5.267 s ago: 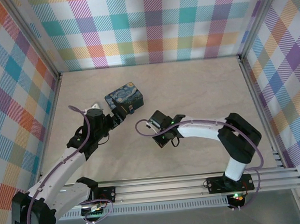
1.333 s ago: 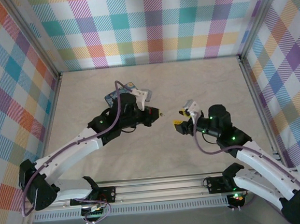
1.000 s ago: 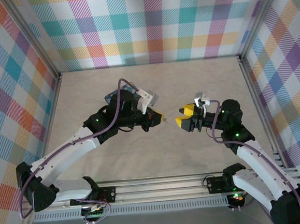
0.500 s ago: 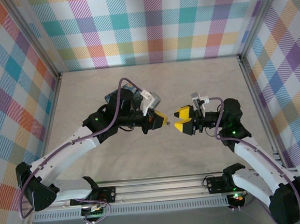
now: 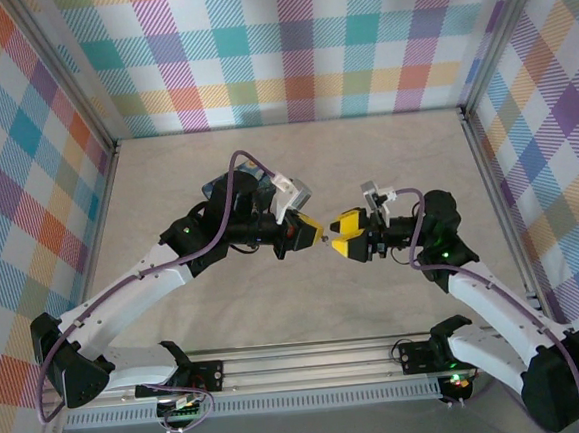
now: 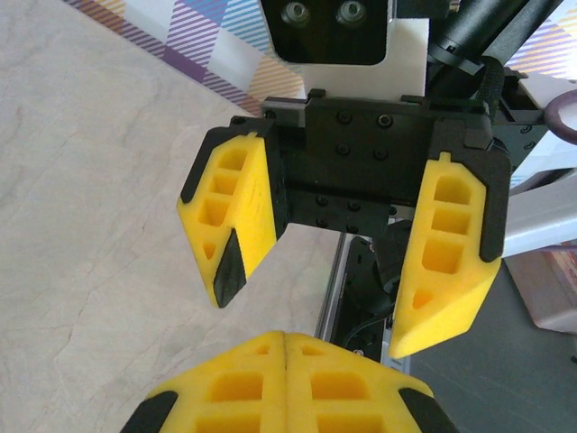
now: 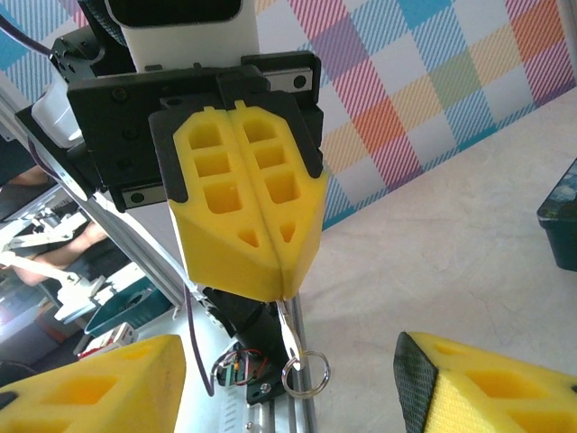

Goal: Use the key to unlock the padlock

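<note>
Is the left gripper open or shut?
Shut on the key: the left gripper has its yellow fingers pressed together, key pinched at their tips.

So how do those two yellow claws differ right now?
The left gripper is pressed shut, while the right gripper stands wide open. The left gripper pinches a small silvery key, its ring dangling below the tips; the right gripper holds nothing. Both have the same yellow fingers on black mounts, and they face each other tip to tip above the table.
</note>
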Action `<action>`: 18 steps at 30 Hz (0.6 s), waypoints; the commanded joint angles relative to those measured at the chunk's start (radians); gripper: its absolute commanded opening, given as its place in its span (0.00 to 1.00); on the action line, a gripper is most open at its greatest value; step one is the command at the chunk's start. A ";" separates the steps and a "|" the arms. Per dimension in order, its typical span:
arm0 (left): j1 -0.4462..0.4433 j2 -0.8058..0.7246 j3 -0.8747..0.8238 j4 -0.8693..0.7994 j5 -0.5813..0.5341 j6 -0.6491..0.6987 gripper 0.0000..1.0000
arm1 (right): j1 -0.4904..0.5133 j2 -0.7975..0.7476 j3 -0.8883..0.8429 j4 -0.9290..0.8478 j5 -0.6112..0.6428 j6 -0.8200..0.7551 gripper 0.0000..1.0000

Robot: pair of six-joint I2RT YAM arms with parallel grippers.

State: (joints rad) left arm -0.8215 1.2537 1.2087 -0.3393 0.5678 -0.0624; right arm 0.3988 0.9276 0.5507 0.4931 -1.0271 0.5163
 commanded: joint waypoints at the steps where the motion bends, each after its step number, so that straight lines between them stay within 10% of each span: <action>1: 0.003 0.004 0.032 0.011 0.017 0.013 0.00 | 0.018 0.010 0.004 0.016 -0.022 -0.015 0.61; 18: 0.003 0.014 0.032 0.024 0.000 0.001 0.00 | 0.048 0.035 0.012 -0.009 -0.012 -0.033 0.35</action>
State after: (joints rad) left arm -0.8215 1.2678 1.2087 -0.3382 0.5655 -0.0624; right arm 0.4404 0.9596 0.5507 0.4873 -1.0267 0.5087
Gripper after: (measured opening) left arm 0.048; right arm 0.358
